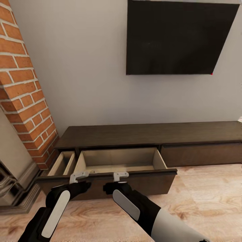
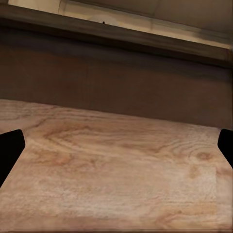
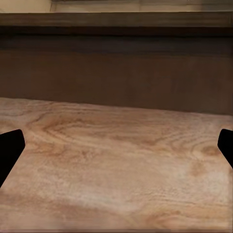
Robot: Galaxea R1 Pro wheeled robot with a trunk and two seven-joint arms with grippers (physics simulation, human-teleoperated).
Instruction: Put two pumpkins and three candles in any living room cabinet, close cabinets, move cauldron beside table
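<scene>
cabinet [image 1: 148, 134] long axis along wall — drawer [image 1: 111, 181] pulled out toward robot; left tool [image 1: 79, 175], right tool [image 1: 120, 175] both apart.

Head camera high above cabinet [image 1: 148, 134]; wrist cameras close at its front.

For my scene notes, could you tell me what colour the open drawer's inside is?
Pale beige, best seen in the head view, inside the cabinet.

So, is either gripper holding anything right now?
No. Both wrist views show fingers spread with bare floor between them, facing the open cabinet front.
</scene>
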